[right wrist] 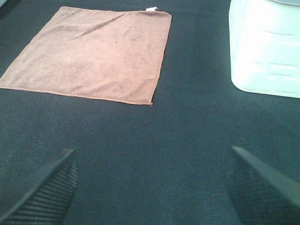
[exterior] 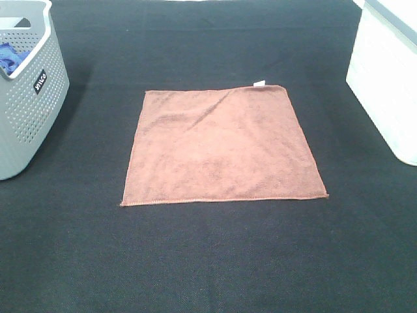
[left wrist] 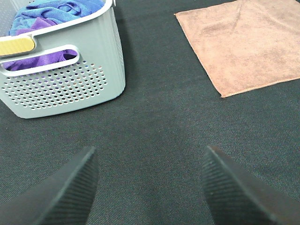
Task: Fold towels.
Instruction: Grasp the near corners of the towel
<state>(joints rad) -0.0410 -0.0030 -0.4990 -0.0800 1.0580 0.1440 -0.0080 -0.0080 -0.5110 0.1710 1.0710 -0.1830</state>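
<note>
A rust-brown square towel (exterior: 221,147) lies spread flat in the middle of the black table, with a small white tag (exterior: 259,83) at its far edge. It also shows in the left wrist view (left wrist: 248,44) and the right wrist view (right wrist: 93,54). My left gripper (left wrist: 150,180) is open and empty, high over the bare table, short of the towel's near left corner. My right gripper (right wrist: 152,183) is open and empty over the bare table, short of the towel's near right corner. Neither arm shows in the exterior high view.
A grey perforated basket (exterior: 29,98) stands at the far left, holding blue and purple cloths (left wrist: 51,18). A white bin (exterior: 388,81) stands at the far right and also shows in the right wrist view (right wrist: 265,47). The table is covered in black cloth (exterior: 208,261).
</note>
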